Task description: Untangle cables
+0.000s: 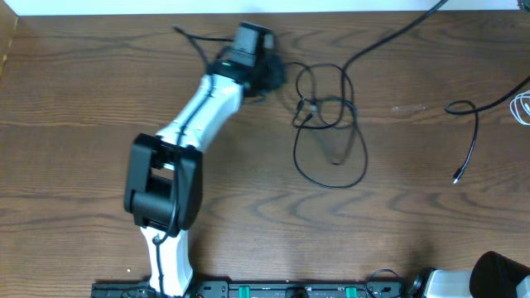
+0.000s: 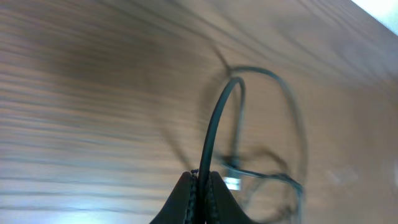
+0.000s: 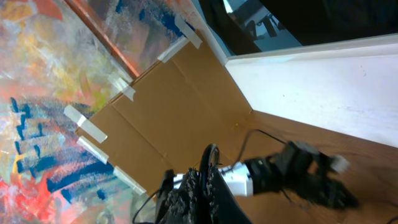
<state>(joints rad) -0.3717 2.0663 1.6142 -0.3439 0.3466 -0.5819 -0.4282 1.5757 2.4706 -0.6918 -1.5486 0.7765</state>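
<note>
Cables (image 1: pixel 310 108): you have a loose tangle of thin black loops on the far half of the table (image 1: pixel 83 124), a little right of centre. There is a small knot with plug ends at the top of it. One big loop sags toward you below the knot.

- A black strand (image 2: pixel 214 124) leaves the tangle's left side and goes straight into the left gripper (image 1: pixel 275 74).
- In the left wrist view the left gripper (image 2: pixel 202 183) has its jaws pressed together on that strand. The strand rises from between the fingertips and arcs over toward the blurred loops beyond.
- The rest of the tangle lies just right of the jaws on the wood and is not in them.
- A thin tail shows on the far left side of the gripper. You cannot tell whether it is the same strand.
- A loose black cable (image 1: pixel 474 132) lies well apart on the right, with its plug end (image 1: pixel 456 176) pointing toward you.
- A white cable (image 1: pixel 522 106) sits curled at the right edge.
- A black lead runs from the loops off to the far right corner.

The right gripper (image 3: pixel 203 186) has its jaws closed on a black cable. It is raised at the near right corner. Its camera looks across at taped cardboard (image 3: pixel 168 118) and at the left arm (image 3: pixel 292 174).
</note>
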